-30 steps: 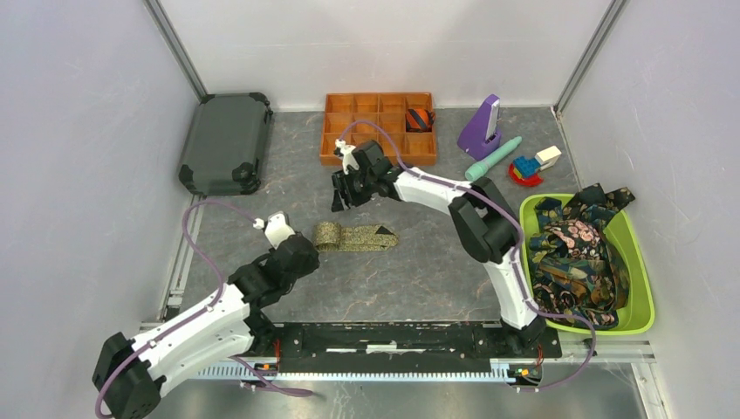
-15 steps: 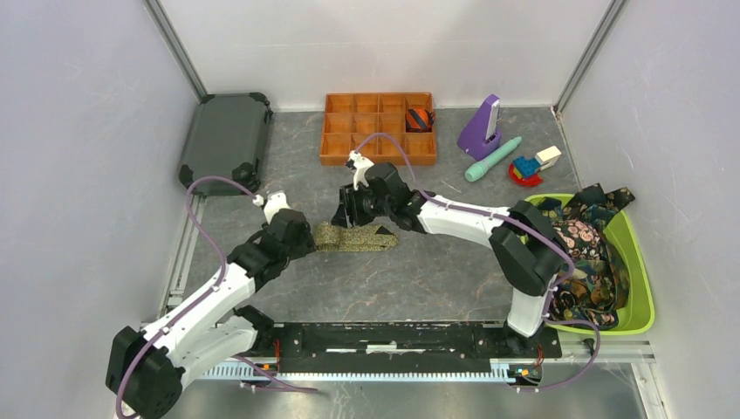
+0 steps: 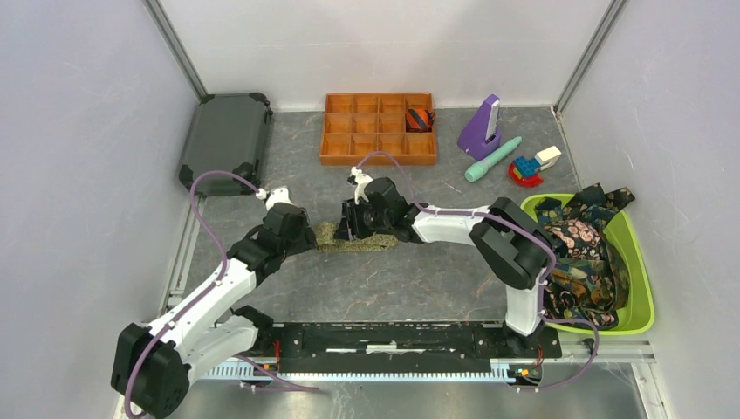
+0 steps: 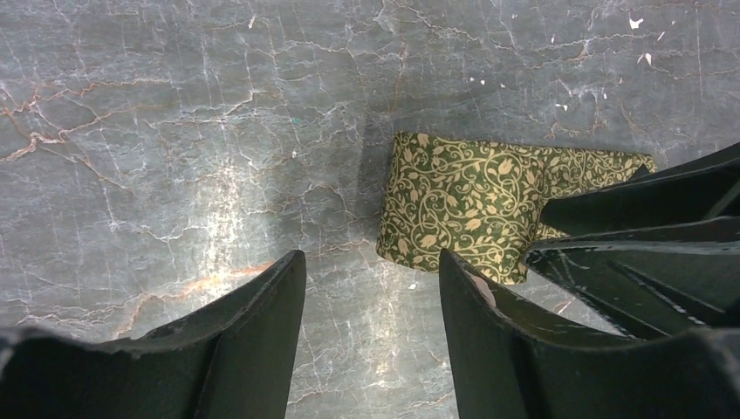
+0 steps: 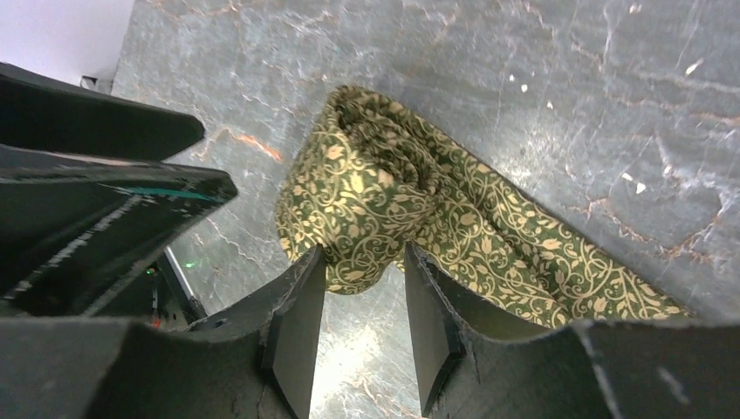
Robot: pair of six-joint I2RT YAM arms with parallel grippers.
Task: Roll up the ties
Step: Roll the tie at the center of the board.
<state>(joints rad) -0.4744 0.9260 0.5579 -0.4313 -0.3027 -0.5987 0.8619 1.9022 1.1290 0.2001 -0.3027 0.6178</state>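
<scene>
Closes in on olive-green tie (image 5: 375, 192) roll with right gripper (image 5: 362, 262); holds left gripper (image 4: 371, 271) spread, empty. Leaves tail unwound. Counts one striped roll (image 3: 419, 118) in orange tray (image 3: 377, 160), more ties (image 3: 576, 253) in green bin (image 3: 641, 262).

The top camera looks down from high above the near edge of the tabletop (image 3: 419, 275), seeing all of it, the green tie (image 3: 371, 244) mid-view. The left wrist camera looks past the left jaws, close, from the tie's left. The right wrist camera, closer still, looks past the right jaws from the tie's right. All three share its rolled end.
</scene>
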